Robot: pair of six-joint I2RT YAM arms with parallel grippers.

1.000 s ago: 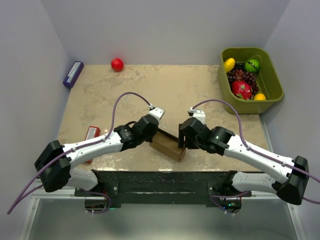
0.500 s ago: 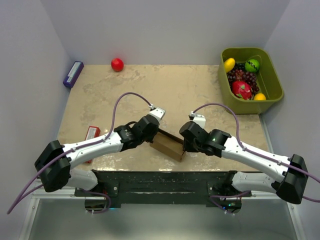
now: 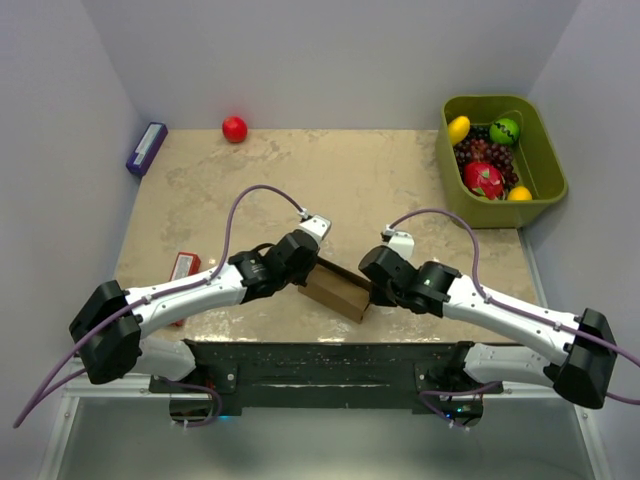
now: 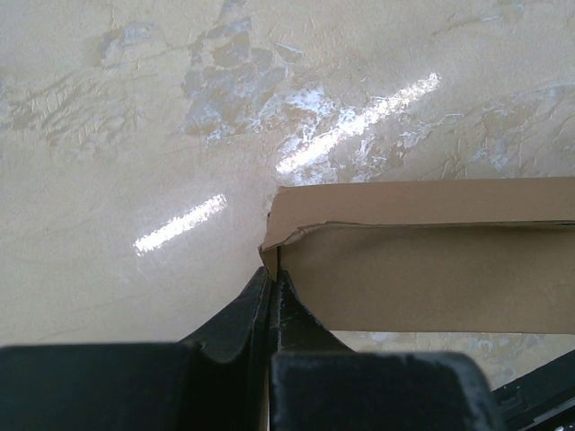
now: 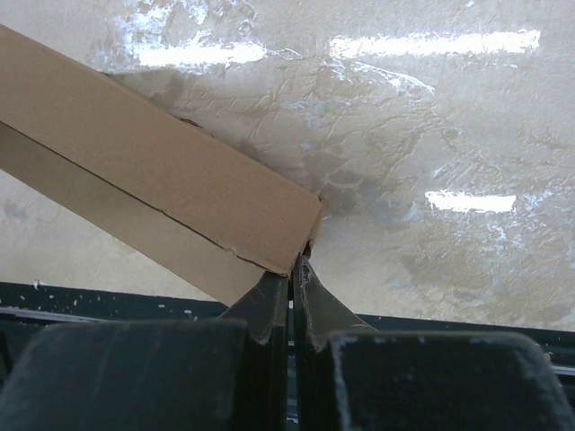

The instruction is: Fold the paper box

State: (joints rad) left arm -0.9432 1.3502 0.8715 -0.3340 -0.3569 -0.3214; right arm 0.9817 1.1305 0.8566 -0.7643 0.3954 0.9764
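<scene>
Both closed, left tool (image 4: 272,274) pinches the paper box (image 3: 335,288), right tool (image 5: 292,269) touches it; bin (image 3: 548,160) holds fruit (image 3: 485,178)

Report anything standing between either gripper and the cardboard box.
Nothing visible does. The left gripper pinches one corner of the cardboard box, and the right gripper pinches the corner at the opposite end, so both are in direct contact with it.

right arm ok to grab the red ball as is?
Probably not. The right gripper is shut at the box's corner. The ball sits at the back edge, left of the middle, beyond the left gripper, which pinches the box's other end.
</scene>
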